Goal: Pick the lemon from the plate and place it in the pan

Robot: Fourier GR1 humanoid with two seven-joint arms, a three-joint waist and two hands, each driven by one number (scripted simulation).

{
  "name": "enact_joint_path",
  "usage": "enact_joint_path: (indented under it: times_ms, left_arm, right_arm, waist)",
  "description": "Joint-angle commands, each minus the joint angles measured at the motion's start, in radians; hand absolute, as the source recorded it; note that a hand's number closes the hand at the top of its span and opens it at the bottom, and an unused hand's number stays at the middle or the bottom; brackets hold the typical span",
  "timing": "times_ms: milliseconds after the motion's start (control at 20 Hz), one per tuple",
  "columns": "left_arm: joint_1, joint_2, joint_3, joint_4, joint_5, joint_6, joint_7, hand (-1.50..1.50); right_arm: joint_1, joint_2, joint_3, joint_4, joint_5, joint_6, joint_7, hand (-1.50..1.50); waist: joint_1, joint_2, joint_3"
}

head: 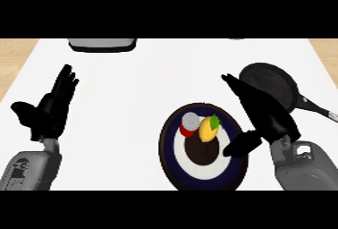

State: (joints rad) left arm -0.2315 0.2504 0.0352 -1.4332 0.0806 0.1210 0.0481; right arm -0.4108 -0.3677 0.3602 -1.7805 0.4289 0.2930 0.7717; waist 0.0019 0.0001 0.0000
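The lemon sits on the plate, low and right of the frame's middle. It lies on the plate's upper part with a green bit at its top. A red and grey round thing touches its left side, and a dark patch fills the plate's centre just below both.

The right hand is over the plate's right edge, spread wide. Its fingers are straight and lie close together, pointing to the upper left, and they cross the left rim of the pan in the picture. Its thumb sticks out to the lower left, over the plate's right side. The lemon lies in the open angle between them: left of the palm, below the fingers and above the thumb's tip. A strip of plate shows between lemon and thumb, and nothing of the hand closes round the fruit. How high the hand is above the plate I cannot tell.

The pan lies at the upper right, just beyond the plate, its handle running toward the right edge.

The left hand rests at the frame's left, well apart from the plate, fingers straight and up, thumb out to the left.

A grey box stands on the counter at the upper left.
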Motion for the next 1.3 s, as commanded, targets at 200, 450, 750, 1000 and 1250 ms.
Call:
enact_joint_path:
  times_ms: [200,450,750,1000,1250]
  left_arm:
    - [0.000,-0.013,0.021,-0.042,-0.008,-0.016,0.036,0.00]
    - [0.001,-0.015,0.014,-0.063,-0.040,-0.018,0.058,0.00]
    - [-0.001,-0.019,0.047,-0.033,-0.032,-0.038,0.027,0.00]
    - [-0.074,-0.038,0.036,0.000,-0.050,-0.023,0.039,0.00]
    - [-0.054,-0.067,0.040,0.062,-0.060,-0.032,-0.005,0.00]
  right_arm:
    - [0.025,0.072,-0.018,0.176,0.066,0.040,-0.171,-1.50]
    - [-0.013,0.168,0.024,0.227,0.153,0.043,-0.138,-1.50]
    - [-0.050,0.144,-0.027,0.245,0.172,0.168,-0.108,-1.50]
    - [-0.077,0.150,0.006,0.414,0.272,0.131,-0.176,-1.50]
    - [-0.011,0.177,0.012,0.310,0.298,0.221,-0.089,-1.50]
  waist:
    - [0.002,0.000,0.000]
    - [0.002,0.000,0.000]
    - [0.002,0.000,0.000]
    - [0.004,0.003,0.000]
    - [-0.005,0.001,0.000]
